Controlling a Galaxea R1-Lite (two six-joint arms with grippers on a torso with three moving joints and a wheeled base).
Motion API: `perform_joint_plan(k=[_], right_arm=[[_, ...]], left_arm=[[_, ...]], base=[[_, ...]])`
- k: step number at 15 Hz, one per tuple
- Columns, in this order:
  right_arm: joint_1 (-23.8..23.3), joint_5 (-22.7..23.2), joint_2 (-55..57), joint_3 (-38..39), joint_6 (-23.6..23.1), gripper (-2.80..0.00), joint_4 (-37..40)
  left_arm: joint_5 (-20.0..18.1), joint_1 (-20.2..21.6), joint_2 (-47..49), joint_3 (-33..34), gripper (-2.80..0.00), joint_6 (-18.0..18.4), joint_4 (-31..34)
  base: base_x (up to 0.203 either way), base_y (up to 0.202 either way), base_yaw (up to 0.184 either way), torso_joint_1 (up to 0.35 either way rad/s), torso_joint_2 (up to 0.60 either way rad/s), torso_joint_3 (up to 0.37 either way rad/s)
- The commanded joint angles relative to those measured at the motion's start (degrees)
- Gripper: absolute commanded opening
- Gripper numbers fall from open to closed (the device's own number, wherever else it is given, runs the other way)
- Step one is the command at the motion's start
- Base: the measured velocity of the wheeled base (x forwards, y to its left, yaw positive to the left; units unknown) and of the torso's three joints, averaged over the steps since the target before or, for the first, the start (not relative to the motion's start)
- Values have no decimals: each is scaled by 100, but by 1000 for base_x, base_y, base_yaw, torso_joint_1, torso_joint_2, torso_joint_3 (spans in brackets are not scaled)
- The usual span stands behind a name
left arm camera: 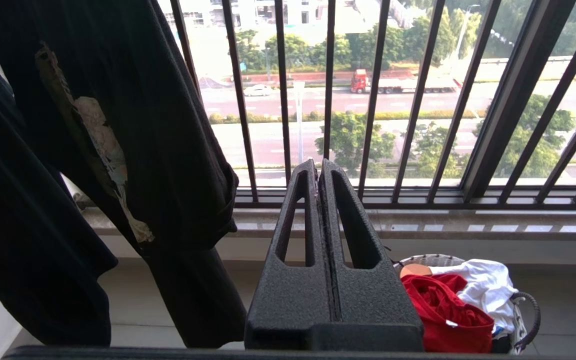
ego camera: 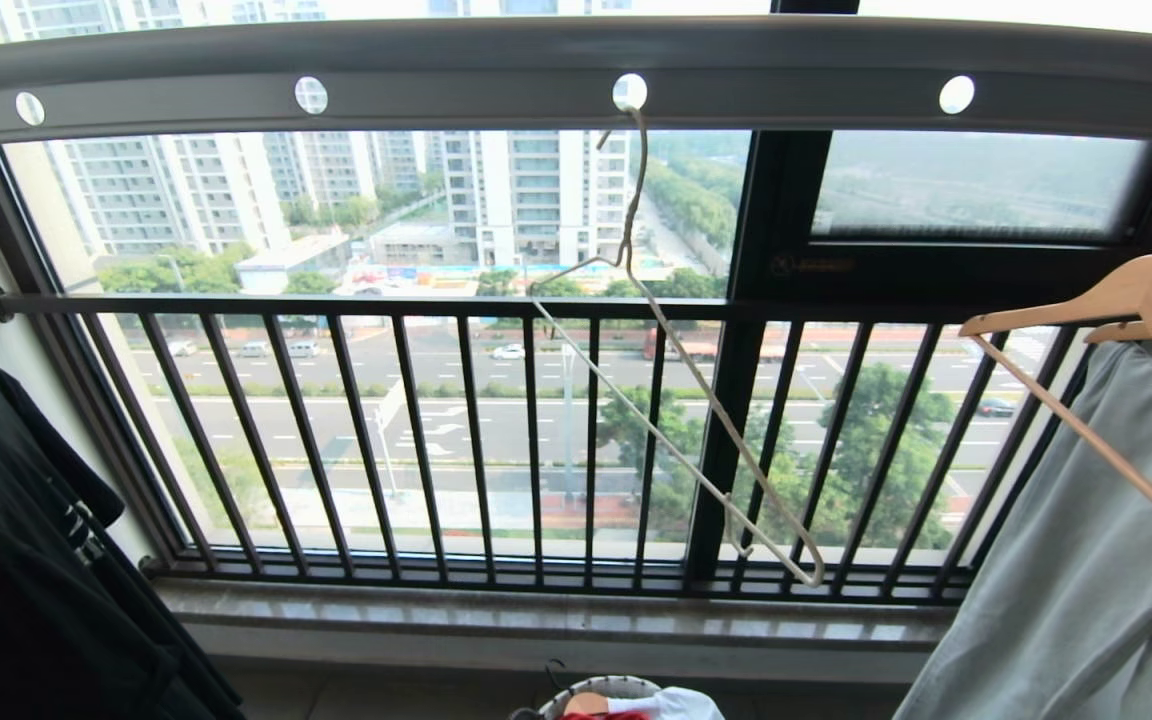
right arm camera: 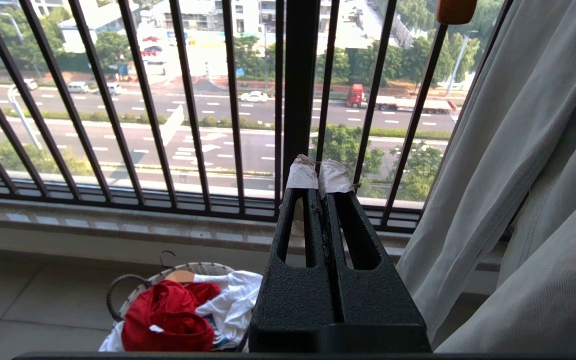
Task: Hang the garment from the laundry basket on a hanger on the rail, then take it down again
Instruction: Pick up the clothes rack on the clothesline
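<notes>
- The rail (ego camera: 496, 75) ran across the top of the head view, a row of round holes along it.
- The hanger (ego camera: 671, 400) hung by its hook from the third hole from the left, empty and tilted, its lower end in front of the window railing (ego camera: 336, 440).
- The basket (right arm camera: 128, 295) stood on the floor below the sill (ego camera: 536, 620), only its rim showing at the bottom edge of the head view.
- The shirt (right arm camera: 168, 315) lay crumpled in the basket, a small white label showing, with a white cloth (right arm camera: 228, 300) bunched beside it.
- A black T-shirt (left arm camera: 133, 125) hung at the robot's left.
- A pale grey-green garment (ego camera: 1076, 560) hung at the right on a wooden hanger (ego camera: 1126, 310).
- The left gripper (left arm camera: 319, 170) was closed on nothing, jaws pressed together, held in the air above the floor and pointing at the window.
- The right gripper (right arm camera: 319, 172), its tips wrapped in white tape, was likewise closed and empty, beside the grey-green garment.
- Neither arm showed in the head view.
</notes>
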State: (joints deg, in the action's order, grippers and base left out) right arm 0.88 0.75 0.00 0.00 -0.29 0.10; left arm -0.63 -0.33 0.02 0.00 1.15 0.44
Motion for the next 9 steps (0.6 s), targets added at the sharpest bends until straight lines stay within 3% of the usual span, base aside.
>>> perform_joint_plan(k=[1,9], right_arm=[[0,5,9,0,-6,-280,-1],[0,5,9,0,0,-280,-1]], left_arm=[[2,4,6,0,-280,0,0],[2,-2,-2,0,-280,0,0]], base=[[0,0,0,0,0,0],[0,0,0,0,0,0]])
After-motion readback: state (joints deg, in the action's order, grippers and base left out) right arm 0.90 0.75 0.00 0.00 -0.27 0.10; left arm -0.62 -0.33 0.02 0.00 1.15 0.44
